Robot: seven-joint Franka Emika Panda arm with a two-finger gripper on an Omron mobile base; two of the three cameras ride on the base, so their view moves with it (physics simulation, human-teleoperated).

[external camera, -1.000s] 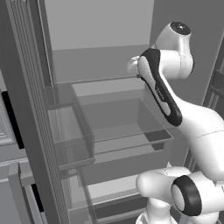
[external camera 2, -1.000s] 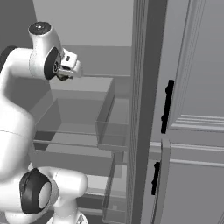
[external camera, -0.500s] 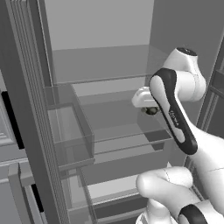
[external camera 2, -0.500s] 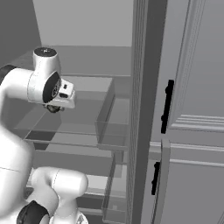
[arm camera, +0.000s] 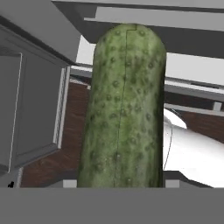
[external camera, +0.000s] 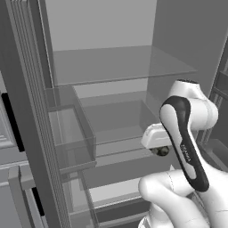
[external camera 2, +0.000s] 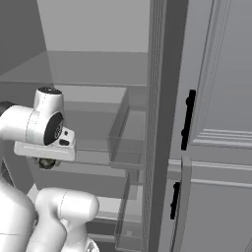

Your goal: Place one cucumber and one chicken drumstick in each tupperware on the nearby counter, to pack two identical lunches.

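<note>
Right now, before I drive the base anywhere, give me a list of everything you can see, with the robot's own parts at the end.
cucumber: one, bumpy green, close up in the hand view, running lengthwise along the gripper.
fridge shelves: several, translucent grey, inside the open fridge ahead.
door bins: clear grey, on the open fridge door at left of the left base view.
cabinet doors: grey with black handles, right of the fridge in the right base view.
floor: brown wood planks, behind the cucumber in the hand view.
arm: one, white with dark joints, low in front of the fridge.
gripper: one, shut on the cucumber.
</note>
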